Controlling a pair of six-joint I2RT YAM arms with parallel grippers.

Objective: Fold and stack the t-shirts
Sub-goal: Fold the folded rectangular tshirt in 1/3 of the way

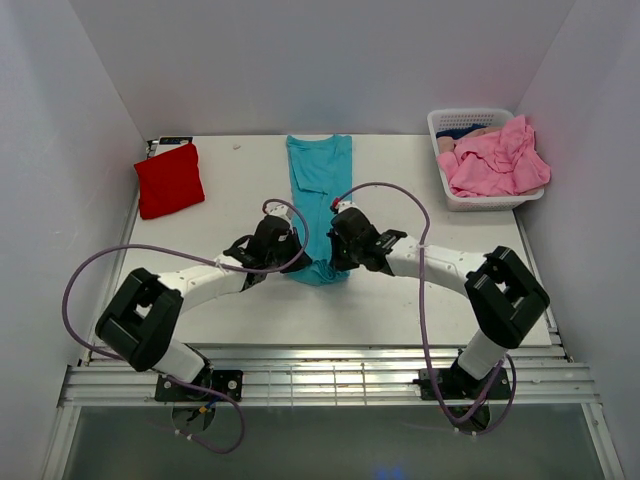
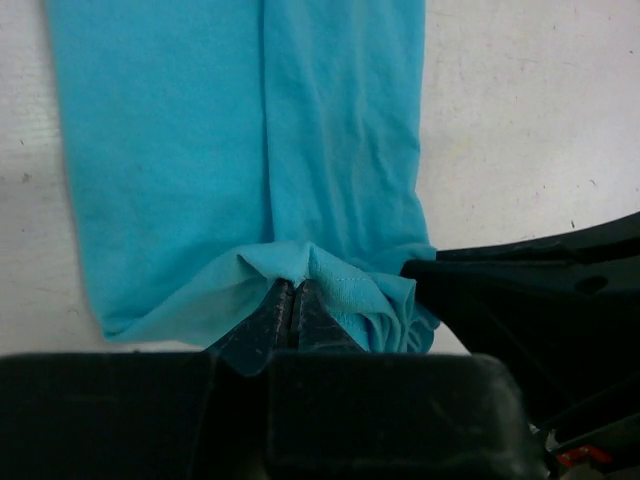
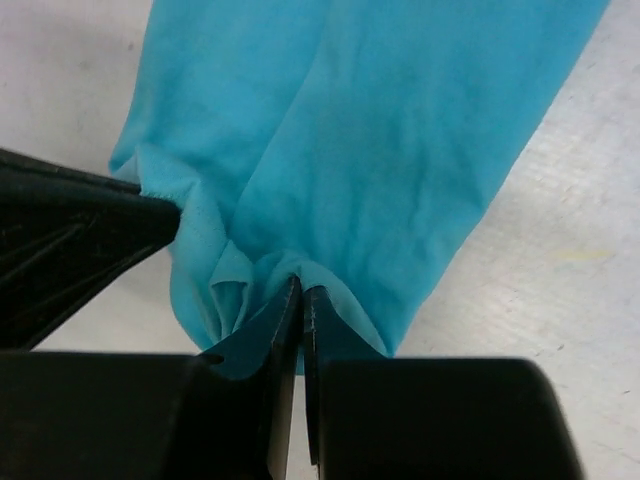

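Teal t-shirt, top view: long folded strip lying mid table, red t-shirt well apart at far left | left wrist: left gripper pinched tight on its bunched near hem | right wrist: right gripper clamped on that hem too

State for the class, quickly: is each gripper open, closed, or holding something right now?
Left gripper: closed, pinching the near end of the teal t-shirt.
Right gripper: closed, pinching the same end of that shirt.

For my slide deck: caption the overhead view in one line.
Left pincer and right pincer grip the teal t-shirt by its near end; red t-shirt folded far left.
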